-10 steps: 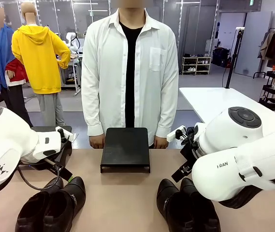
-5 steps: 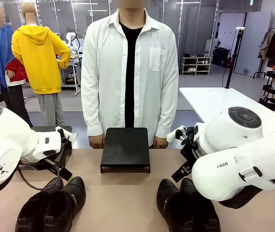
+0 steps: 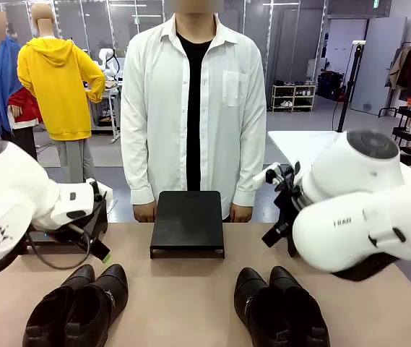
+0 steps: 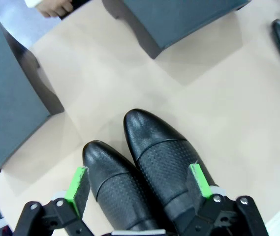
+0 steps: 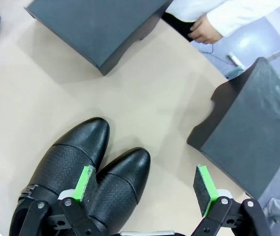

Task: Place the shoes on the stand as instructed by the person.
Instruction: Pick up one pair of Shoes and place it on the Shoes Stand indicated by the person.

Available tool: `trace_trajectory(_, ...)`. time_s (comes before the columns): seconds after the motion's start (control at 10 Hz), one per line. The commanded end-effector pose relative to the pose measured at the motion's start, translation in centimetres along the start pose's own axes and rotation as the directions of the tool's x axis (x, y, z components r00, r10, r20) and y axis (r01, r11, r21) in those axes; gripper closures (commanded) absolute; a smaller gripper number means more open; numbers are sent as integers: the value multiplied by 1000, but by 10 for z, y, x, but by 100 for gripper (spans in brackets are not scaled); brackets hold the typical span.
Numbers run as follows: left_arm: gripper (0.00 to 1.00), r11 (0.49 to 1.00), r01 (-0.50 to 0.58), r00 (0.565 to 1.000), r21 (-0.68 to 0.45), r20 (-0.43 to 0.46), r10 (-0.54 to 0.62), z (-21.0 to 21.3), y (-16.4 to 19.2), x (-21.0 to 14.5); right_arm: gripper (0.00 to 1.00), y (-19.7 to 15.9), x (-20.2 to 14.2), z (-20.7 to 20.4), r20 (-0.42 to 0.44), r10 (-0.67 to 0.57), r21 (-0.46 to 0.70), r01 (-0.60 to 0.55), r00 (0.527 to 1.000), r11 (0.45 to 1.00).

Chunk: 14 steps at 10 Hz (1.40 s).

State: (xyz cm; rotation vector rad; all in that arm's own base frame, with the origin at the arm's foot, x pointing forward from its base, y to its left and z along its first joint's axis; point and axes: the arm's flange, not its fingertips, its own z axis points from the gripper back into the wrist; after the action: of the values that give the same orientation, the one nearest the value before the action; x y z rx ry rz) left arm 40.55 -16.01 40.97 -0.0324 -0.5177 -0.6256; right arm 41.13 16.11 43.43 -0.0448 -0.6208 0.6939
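Two pairs of black glossy shoes stand on the tan table (image 3: 183,289), toes toward the person (image 3: 194,108) at the far side. We see the left pair (image 3: 75,307) by the robot's left arm and the right pair (image 3: 281,311) by its right arm, well apart. Within each pair the shoes sit side by side and touching. Between the pairs, nearer the far edge, sits the black stand (image 3: 188,220), its top bare. One hand (image 3: 145,212) of the person shows at the far table edge on each side of it.

In the left wrist view, the left gripper (image 4: 139,179) hangs above the left pair with its green-padded fingers (image 4: 78,179) spread wide. They frame the textured uppers behind the smooth toe caps and grip nothing. In the right wrist view, the right gripper (image 5: 144,182) is likewise spread and empty. One of its fingers lies over the right pair, the other over bare table near a dark block (image 5: 248,132).
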Motion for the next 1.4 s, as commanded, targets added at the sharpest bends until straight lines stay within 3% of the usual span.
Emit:
trace_trajectory(0.0, 0, 998, -6, 1000, -63, -5, 6, 33, 8, 16, 0, -1, 12, 26, -37, -51, 79, 54, 998, 995)
trace_trajectory(0.2, 0, 989, -33, 999, -141, -25, 30, 59, 10, 19, 0, -4, 12, 54, -63, -118, 161, 127, 991, 979)
trace_trajectory(0.4, 0, 946, -70, 996, -315, 30, 84, 97, 28, 12, 0, -28, 4, 88, -72, -216, 285, 227, 974, 931)
trace_trajectory(0.6, 0, 856, -91, 976, -509, 124, 177, 139, 59, -16, 0, -72, -18, 109, -108, -332, 466, 343, 937, 816)
trace_trajectory(0.8, 0, 752, -97, 958, -653, 142, 247, 165, 91, -56, 0, -117, -47, 125, -134, -412, 609, 403, 901, 683)
trace_trajectory(1.0, 0, 632, -118, 914, -766, 166, 371, 192, 123, -106, 0, -171, -93, 138, -183, -517, 702, 479, 836, 527)
trace_trajectory(1.3, 0, 522, -182, 782, -833, 199, 590, 218, 162, -186, 0, -218, -175, 160, -166, -702, 765, 540, 692, 352)
